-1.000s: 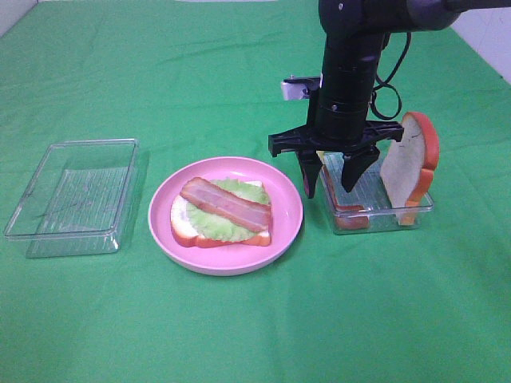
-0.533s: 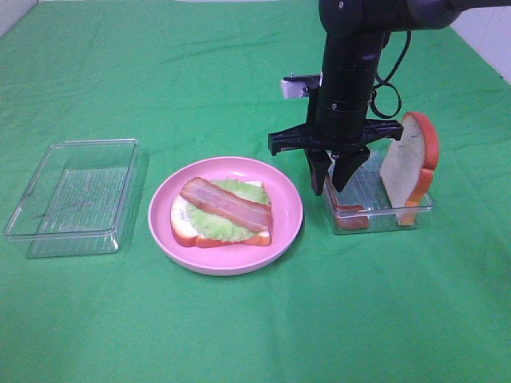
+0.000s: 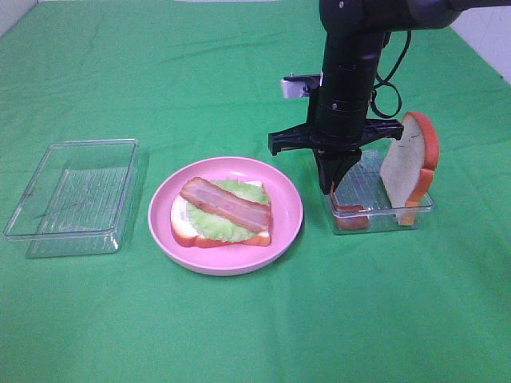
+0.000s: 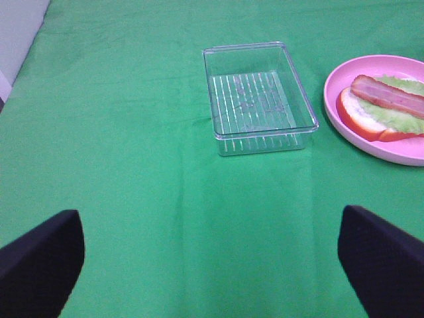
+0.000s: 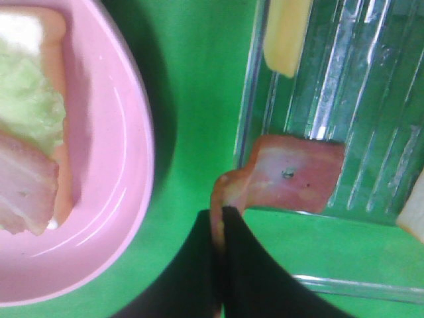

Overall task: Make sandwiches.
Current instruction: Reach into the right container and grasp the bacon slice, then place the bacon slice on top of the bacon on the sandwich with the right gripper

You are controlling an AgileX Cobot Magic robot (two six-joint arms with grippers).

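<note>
1. I have the right claw (image 3: 336, 187) (image 5: 220, 215) hanging straight down at the clear tray (image 3: 383, 219), over the tray wall that faces the plate. Its fingers are pressed together on the raised end of a bacon strip (image 5: 291, 173).
2. The rest of that strip lies flat on the tray's ribbed floor, just past the fingertips. It bends up from the floor into the pinch.
3. A yellow cheese slice (image 5: 286, 30) lies in the same tray. It sits farther from the claw along the same wall and is apart from the bacon strip.
4. An upright bread slice (image 3: 409, 163) stands on edge at the side of the tray away from the claw. It leans there with its orange-red crust rising above the rim.
5. The pink plate (image 3: 287, 227) sits beside the right claw, on the left arm's side, near the tray. It carries a stack: a bottom bread slice (image 3: 182, 219), a lettuce leaf (image 3: 211, 226) on that, and a second bacon strip (image 3: 227, 205) on top.
6. My left claw (image 4: 209, 225) is spread wide above the green worktop (image 4: 132, 165). A second clear tray (image 4: 262, 140) lies ahead of it, well apart from the fingers, and the plate lies to the right of that tray.
</note>
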